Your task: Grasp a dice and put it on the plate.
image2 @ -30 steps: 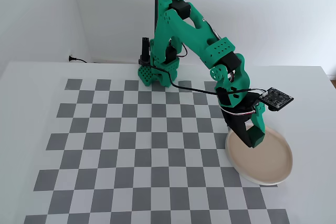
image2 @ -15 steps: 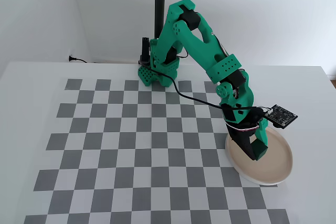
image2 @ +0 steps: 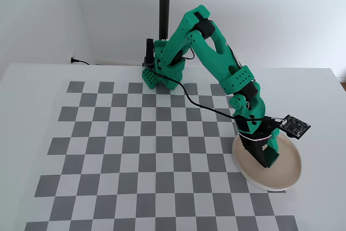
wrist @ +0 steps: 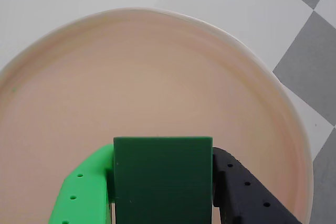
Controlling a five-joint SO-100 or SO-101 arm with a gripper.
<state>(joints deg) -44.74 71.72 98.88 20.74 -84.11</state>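
In the wrist view the dice (wrist: pixel 163 179) sits squarely between the jaws, a bright green finger (wrist: pixel 84 192) pressed to its left face and a black finger (wrist: pixel 247 190) to its right, so the gripper (wrist: pixel 163 203) is pinching it from both sides. Its flat top edge runs level across the view, and its lower part runs off the bottom edge. Behind and around it spreads the plate (wrist: pixel 157 66), whose pale rim curves from upper left to right; the dice hangs over the plate's inner floor, though whether it touches cannot be told. In the fixed view the gripper (image2: pixel 266 159) points down inside the plate (image2: pixel 289 174), at the right of the checkered mat (image2: pixel 135 150); the dice itself can be made out there between the fingers.
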